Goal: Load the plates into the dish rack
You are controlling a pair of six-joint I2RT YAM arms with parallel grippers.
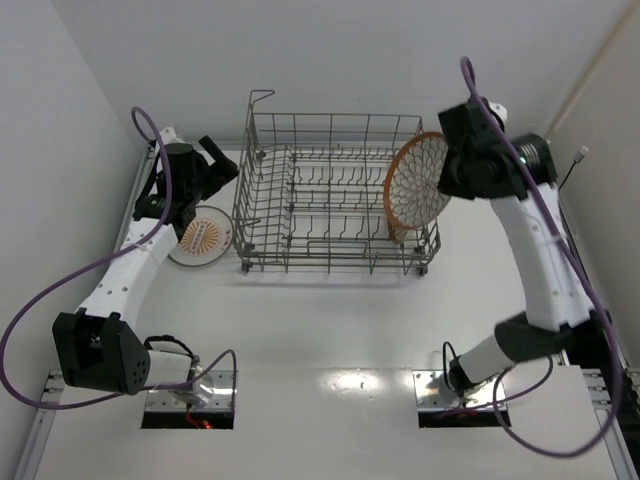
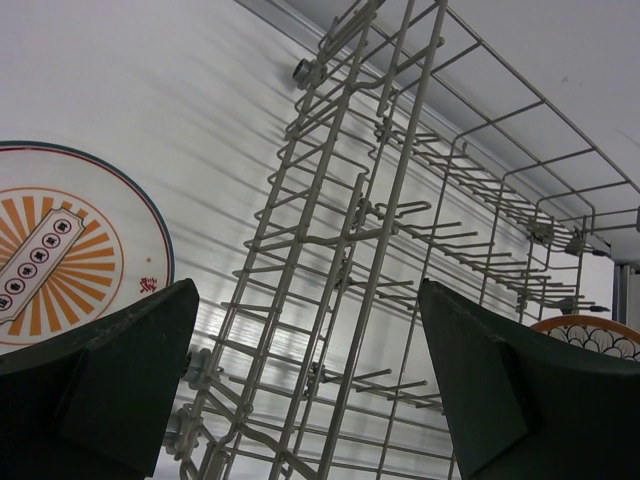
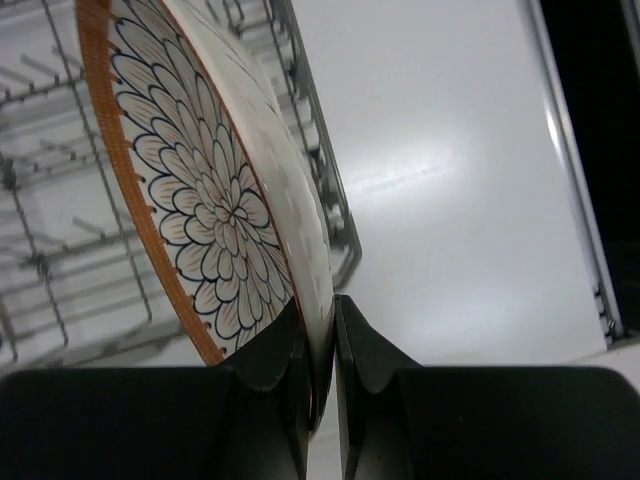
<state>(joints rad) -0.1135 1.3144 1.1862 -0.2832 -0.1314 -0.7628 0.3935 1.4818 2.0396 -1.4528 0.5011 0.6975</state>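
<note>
Standing upright at the dish rack's (image 1: 330, 262) right end, the petal-pattern plate (image 3: 200, 200) is pinched by the right gripper (image 3: 320, 330). The left gripper (image 2: 305, 300) is spread wide near the sunburst plate (image 1: 203, 236), whose lettering cannot be read.

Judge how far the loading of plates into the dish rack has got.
Done: no plate stands free in the dish rack yet. In hand: the right gripper is shut on the rim of the brown-rimmed petal plate, held on edge at the rack's right end. Left: the sunburst plate lies flat left of the rack, near the open left gripper. No third plate is in view.
</note>
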